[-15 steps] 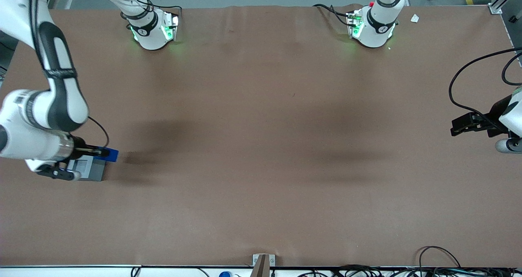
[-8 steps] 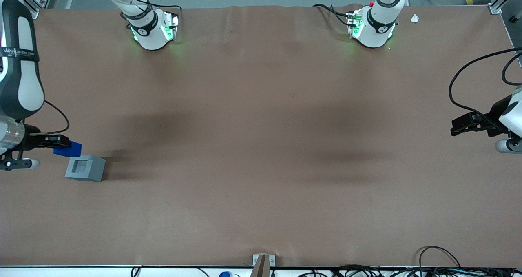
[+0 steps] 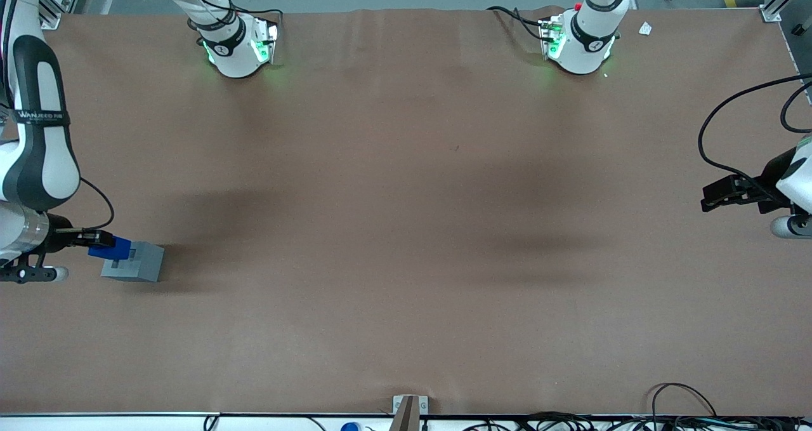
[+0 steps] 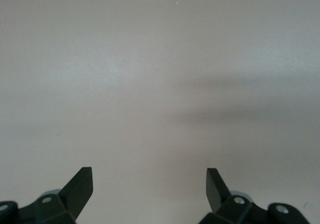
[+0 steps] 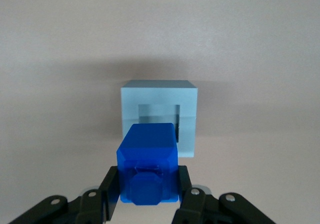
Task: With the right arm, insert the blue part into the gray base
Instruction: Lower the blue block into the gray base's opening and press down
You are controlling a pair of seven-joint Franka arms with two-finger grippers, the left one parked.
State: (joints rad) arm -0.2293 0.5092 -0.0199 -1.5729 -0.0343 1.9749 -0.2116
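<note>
Reaching in low from the working arm's end of the brown table (image 3: 406,228): right arm (image 3: 38,158), big and white. Sitting flat on the table, square hole facing up: gray base (image 3: 134,261). Clamped tight on both sides of the blue part (image 5: 147,166): gripper (image 5: 148,196). Held just above the base's edge, partly over the hole, round stub facing the wrist camera, long axis along the black fingers (image 5: 111,189).

My right arm (image 3: 38,132) wears a dark band (image 3: 39,117) lettered in white, roughly "WANJEED", though I cannot make out every letter; the small black mark on each arm base (image 3: 235,47) is too small to read
</note>
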